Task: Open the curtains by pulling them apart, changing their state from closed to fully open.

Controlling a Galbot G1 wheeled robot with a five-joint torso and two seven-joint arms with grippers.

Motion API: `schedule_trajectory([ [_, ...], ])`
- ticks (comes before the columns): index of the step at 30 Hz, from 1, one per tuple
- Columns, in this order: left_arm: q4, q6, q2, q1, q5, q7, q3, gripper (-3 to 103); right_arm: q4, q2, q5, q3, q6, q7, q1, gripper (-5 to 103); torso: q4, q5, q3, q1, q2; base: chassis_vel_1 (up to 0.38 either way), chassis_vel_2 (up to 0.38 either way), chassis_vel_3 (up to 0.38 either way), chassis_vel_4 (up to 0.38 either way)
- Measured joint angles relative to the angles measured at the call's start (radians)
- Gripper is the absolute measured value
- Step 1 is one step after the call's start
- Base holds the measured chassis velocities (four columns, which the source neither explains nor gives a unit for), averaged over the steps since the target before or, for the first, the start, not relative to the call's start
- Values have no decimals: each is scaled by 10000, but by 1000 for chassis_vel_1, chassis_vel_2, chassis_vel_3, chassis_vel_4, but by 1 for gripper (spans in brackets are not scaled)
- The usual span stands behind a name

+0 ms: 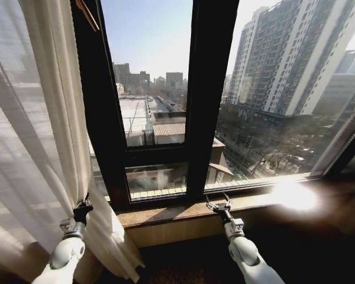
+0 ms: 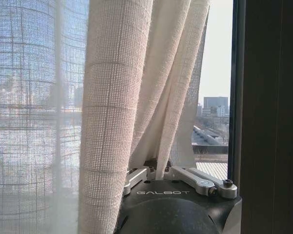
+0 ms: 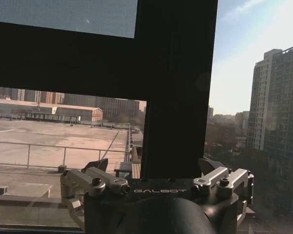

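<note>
One sheer cream curtain hangs bunched in pleats at the left of the window. My left gripper is low at its inner edge, shut on a fold of the fabric. In the left wrist view the pleats of the curtain run down into the left gripper, pinched between the jaws. My right gripper stands open just above the sill, in front of the bare glass, holding nothing. In the right wrist view the right gripper has its fingers spread wide, facing the dark mullion.
A thick dark window frame divides the glass, with a crossbar low down. A wooden sill runs below it, with strong sun glare at the right. City buildings lie beyond the glass.
</note>
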Motion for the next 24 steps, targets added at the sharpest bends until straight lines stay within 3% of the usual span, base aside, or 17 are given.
schedule_trajectory([
  [24, -152, -209, -104, 333, 9, -87, -472, 0, 0, 0, 0, 0, 0, 0, 1, 100, 0, 0, -1, 0, 0, 390, 313, -391, -314],
])
